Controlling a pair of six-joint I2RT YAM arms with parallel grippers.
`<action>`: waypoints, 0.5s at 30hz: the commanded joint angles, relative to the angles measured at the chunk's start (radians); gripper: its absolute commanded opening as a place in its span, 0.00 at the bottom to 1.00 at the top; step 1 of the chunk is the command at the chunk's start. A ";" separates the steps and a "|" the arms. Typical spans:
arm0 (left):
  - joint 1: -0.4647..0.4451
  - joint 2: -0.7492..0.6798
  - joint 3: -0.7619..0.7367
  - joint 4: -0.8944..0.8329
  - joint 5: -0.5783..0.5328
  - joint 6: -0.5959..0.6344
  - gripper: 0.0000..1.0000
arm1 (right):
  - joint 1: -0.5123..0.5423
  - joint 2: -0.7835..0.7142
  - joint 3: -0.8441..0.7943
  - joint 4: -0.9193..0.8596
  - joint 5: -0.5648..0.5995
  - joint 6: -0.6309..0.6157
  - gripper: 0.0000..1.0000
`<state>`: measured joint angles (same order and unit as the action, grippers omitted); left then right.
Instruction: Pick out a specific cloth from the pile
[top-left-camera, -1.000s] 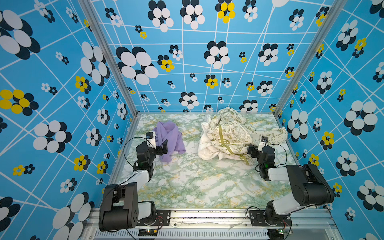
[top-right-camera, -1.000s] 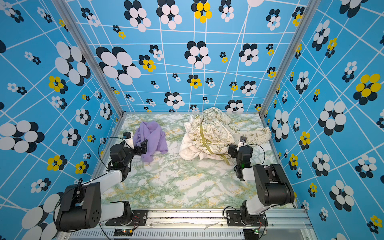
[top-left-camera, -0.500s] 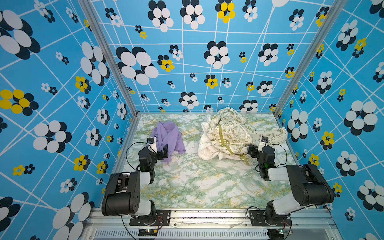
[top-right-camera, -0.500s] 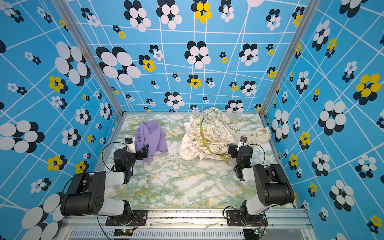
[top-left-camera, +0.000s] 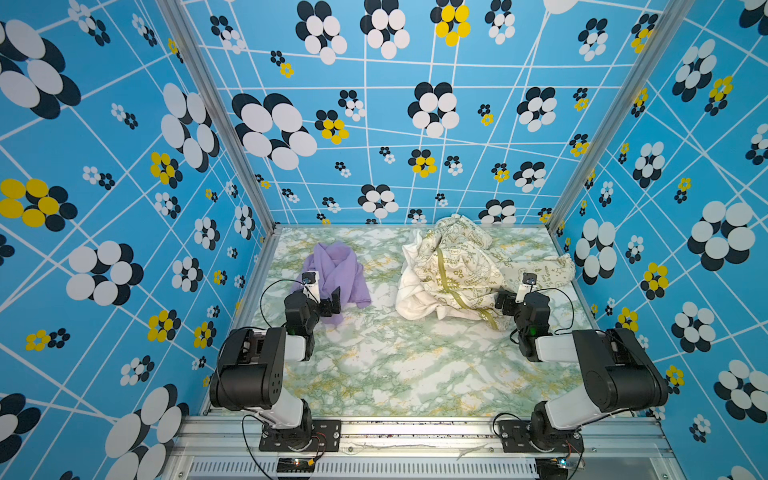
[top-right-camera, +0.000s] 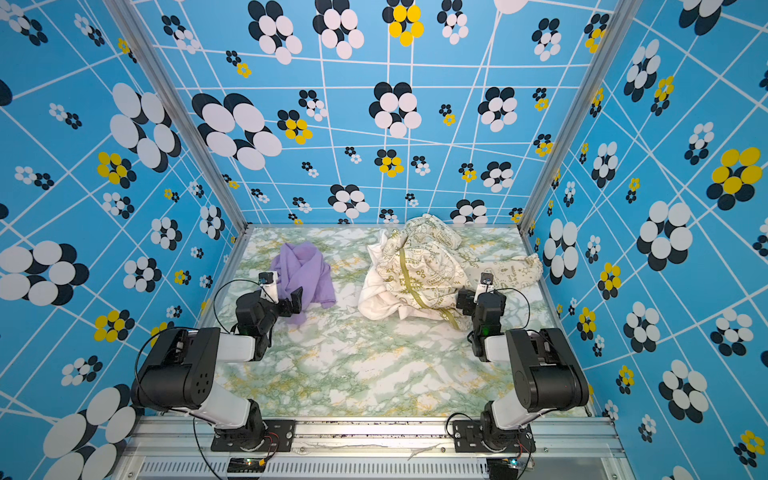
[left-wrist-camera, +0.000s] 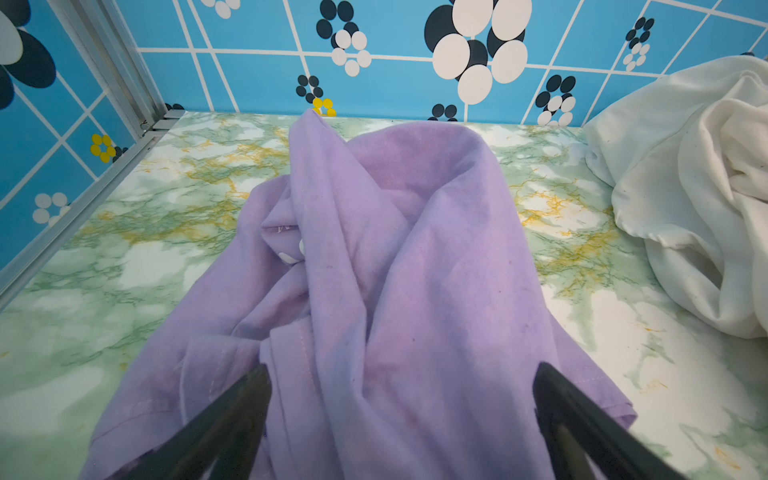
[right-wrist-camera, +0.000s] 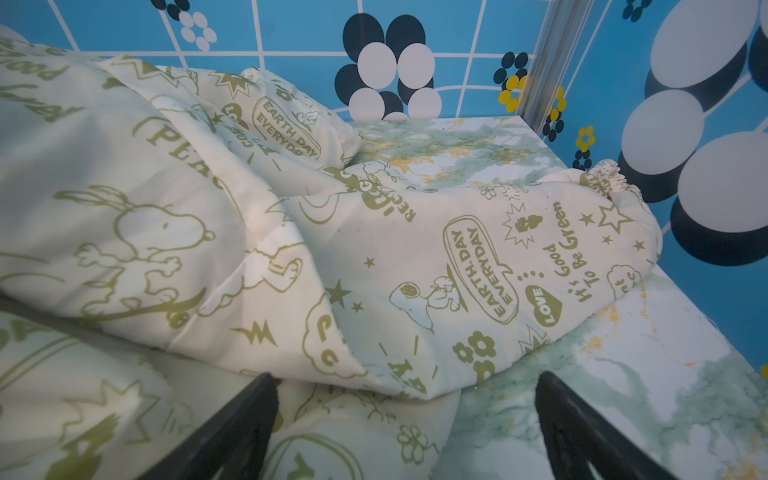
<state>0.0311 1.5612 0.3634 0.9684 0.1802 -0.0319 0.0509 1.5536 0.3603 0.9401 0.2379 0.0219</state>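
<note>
Item: cloth (top-left-camera: 338, 272) (top-right-camera: 305, 270) (left-wrist-camera: 374, 257). Small, plain lavender-purple, thin soft fabric, no print; crumpled into long folds, stitched hem visible in the left wrist view. Lies alone on the left rear part of the tabletop (top-left-camera: 399, 365) (top-right-camera: 365, 365), well apart from the pile.

Item: pile (top-left-camera: 461, 274) (top-right-camera: 424, 270). Heap on the right rear part of the tabletop; plain white cloth (top-left-camera: 409, 301) (left-wrist-camera: 685, 199) at its left edge, larger cream cloth (right-wrist-camera: 374, 257) printed in olive green over and beside it.

Item: left claw (top-left-camera: 322, 297) (top-right-camera: 284, 297). Jaws wide, holding nothing, at the near edge of the lavender cloth.

Item: right claw (top-left-camera: 513, 297) (top-right-camera: 473, 299). Jaws wide, holding nothing, at the near right edge of the pile, over the printed fabric.

No containers present.
</note>
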 joint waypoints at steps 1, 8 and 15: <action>-0.013 -0.010 0.018 -0.043 -0.056 0.027 0.99 | -0.005 0.007 0.008 0.020 0.020 0.005 0.99; -0.017 -0.010 0.019 -0.046 -0.061 0.030 0.99 | -0.005 0.007 0.008 0.021 0.019 0.005 0.99; -0.019 -0.009 0.025 -0.053 -0.065 0.030 0.99 | -0.005 0.007 0.008 0.021 0.019 0.005 0.99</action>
<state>0.0189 1.5612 0.3641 0.9268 0.1295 -0.0135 0.0505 1.5536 0.3603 0.9401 0.2379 0.0219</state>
